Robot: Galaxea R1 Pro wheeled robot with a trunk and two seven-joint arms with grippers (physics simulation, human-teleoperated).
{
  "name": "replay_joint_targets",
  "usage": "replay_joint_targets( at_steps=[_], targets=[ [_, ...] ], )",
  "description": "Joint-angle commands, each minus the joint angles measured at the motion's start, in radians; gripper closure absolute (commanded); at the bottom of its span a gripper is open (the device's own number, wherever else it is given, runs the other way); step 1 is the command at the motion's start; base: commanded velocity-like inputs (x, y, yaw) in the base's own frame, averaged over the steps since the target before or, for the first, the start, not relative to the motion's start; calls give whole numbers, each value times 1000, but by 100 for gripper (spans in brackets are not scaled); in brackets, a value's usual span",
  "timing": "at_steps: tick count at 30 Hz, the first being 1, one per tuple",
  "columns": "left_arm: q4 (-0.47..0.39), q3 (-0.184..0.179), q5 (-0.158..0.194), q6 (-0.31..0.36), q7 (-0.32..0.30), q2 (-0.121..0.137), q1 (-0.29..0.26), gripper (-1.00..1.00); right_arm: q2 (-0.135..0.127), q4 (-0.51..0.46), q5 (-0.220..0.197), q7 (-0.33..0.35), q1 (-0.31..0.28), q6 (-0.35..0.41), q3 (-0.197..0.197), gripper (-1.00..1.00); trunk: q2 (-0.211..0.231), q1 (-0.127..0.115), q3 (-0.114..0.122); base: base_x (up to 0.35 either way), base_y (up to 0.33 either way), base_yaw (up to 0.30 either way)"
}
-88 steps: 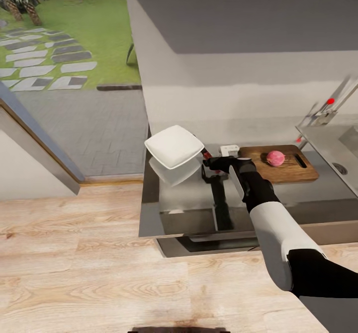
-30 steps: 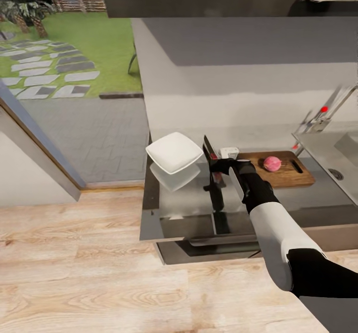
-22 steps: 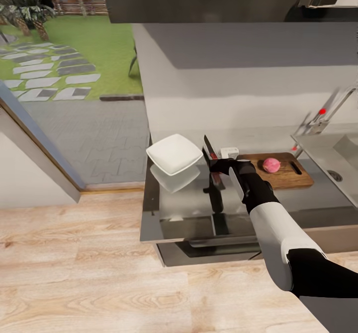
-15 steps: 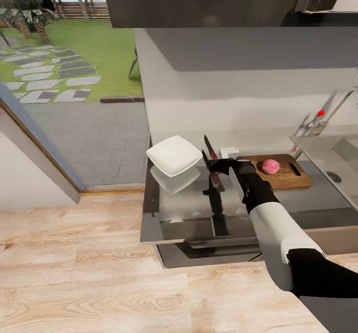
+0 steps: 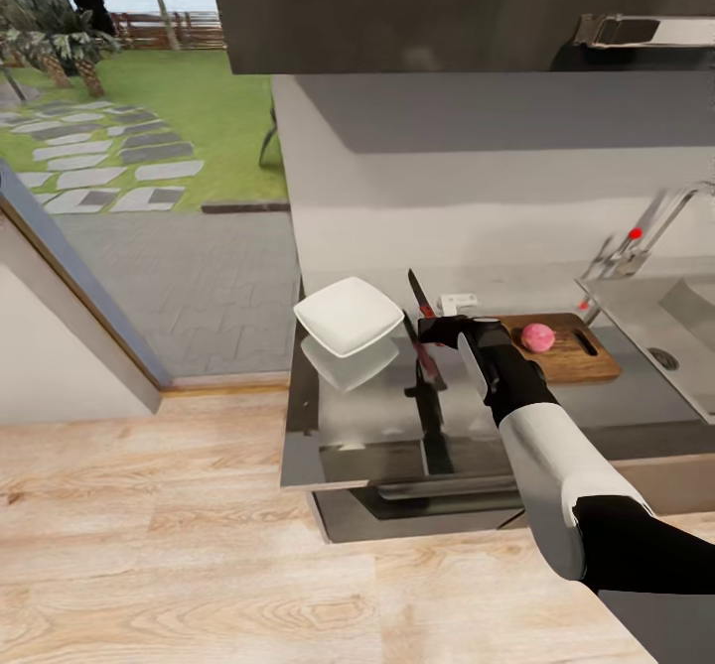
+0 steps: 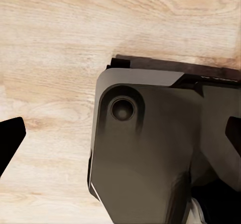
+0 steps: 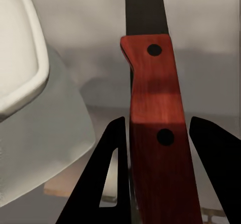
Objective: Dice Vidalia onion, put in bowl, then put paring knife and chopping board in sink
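Nearest me, my right arm (image 5: 556,465) reaches forward over the countertop (image 5: 367,426). Its gripper (image 5: 429,332) is clamped on the knife (image 5: 421,299): I see the blade standing up and tilted away above the fingers, clear of the worktop. In the right wrist view the red handle (image 7: 153,133) with its two dark rivets runs straight between the two dark fingers (image 7: 113,174), which close against it on both sides. Right claw: gripping the knife.

Left gripper: I see two dark finger tips (image 6: 10,138) far apart at opposite edges of the left wrist view, so it is spread wide and holds nothing. Between them I make out a dark grey part of the robot's own body (image 6: 150,153) over pale wood floor (image 6: 55,48).

Just left of the knife sits the white bowl (image 5: 348,316), near the counter's left end. I see nothing inside it; its reflection shows in the metal beneath.

Right of the gripper lies the board (image 5: 561,346), flat on the counter, handle slot toward the sink. The onion (image 5: 538,337) rests on it, whole, pinkish, near the middle.

Farther right, the sink (image 5: 650,322) is cut off by the frame edge; its basin shows only the round drain (image 5: 663,357). The tap (image 5: 660,227) with a red dot rises behind it.

Beyond the counter's left end: paving, lawn and stepping stones.
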Motion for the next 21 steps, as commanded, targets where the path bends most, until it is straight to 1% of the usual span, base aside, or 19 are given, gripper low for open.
replay_joint_targets(
  at_steps=[1, 6, 13, 21],
  targets=[
    [-3, -9, 10, 5, 7, 1, 0, -100, 1, -2, 10, 6, -1, 5, -1, 100, -2, 1, 0, 0, 0, 0],
    [-3, -9, 10, 4, 7, 1, 0, -100, 1, -1, 10, 6, -1, 5, -1, 100, -2, 1, 8, -74, 0, 0],
    [-2, -10, 10, 4, 7, 1, 0, -100, 1, -1, 10, 6, -1, 5, -1, 100, -2, 1, 19, -197, 0, 0],
    [-1, -10, 10, 4, 7, 1, 0, -100, 1, -1, 10, 6, -1, 5, -1, 100, -2, 1, 31, -35, 0, 0]
  ],
)
